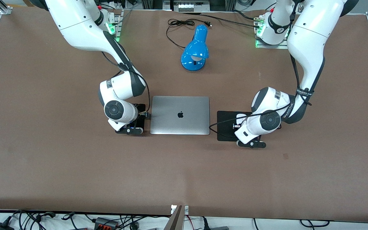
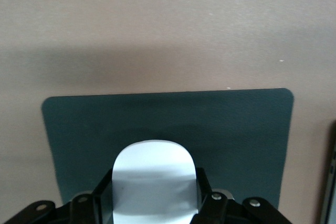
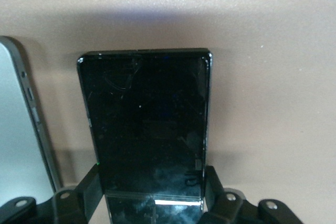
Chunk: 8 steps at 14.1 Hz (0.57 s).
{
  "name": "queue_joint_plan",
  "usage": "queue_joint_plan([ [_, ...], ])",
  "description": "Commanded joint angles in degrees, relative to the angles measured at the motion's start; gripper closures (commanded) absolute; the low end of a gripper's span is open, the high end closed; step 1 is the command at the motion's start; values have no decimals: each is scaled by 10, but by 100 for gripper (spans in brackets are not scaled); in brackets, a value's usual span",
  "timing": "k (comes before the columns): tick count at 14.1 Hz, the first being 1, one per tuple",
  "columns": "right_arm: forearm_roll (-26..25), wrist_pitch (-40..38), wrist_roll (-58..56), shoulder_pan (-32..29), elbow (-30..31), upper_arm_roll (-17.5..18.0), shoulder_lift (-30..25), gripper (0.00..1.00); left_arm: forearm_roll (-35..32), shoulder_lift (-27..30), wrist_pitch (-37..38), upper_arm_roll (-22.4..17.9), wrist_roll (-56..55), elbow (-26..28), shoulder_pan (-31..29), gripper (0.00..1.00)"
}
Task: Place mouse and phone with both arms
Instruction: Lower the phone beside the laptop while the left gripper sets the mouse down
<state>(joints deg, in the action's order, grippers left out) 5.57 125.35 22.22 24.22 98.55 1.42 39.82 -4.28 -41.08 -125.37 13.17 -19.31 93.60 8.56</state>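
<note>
Front view: both arms low at placing. Left gripper (image 2: 155, 203) grasps mouse (image 2: 155, 182) over mouse pad (image 2: 236, 129); right gripper (image 3: 152, 203) grasps phone (image 3: 147, 124) beside laptop (image 1: 180, 115). We judge release next.

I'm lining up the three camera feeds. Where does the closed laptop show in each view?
Front view: the laptop lies mid-table, between the right hand and the mouse pad.
Left wrist view: a thin dark sliver at the picture's edge, beside the mouse pad.
Right wrist view: its silver edge beside the phone.
Shared landmark: the laptop's edge itself.
</note>
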Motion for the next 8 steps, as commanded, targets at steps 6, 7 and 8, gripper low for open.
queue_joint_plan([
  [6, 7, -11, -31, 1, 8, -1, -17, 72, -47, 3, -13, 0, 2, 2, 3, 0],
  [7, 7, -11, -31, 1, 9, -1, -17, 71, -47, 7, -9, 0, 2, 2, -4, 0],
  [8, 7, -12, -31, 2, 9, -1, -16, 71, -47, 14, -1, 0, 1, 1, -12, 0],
])
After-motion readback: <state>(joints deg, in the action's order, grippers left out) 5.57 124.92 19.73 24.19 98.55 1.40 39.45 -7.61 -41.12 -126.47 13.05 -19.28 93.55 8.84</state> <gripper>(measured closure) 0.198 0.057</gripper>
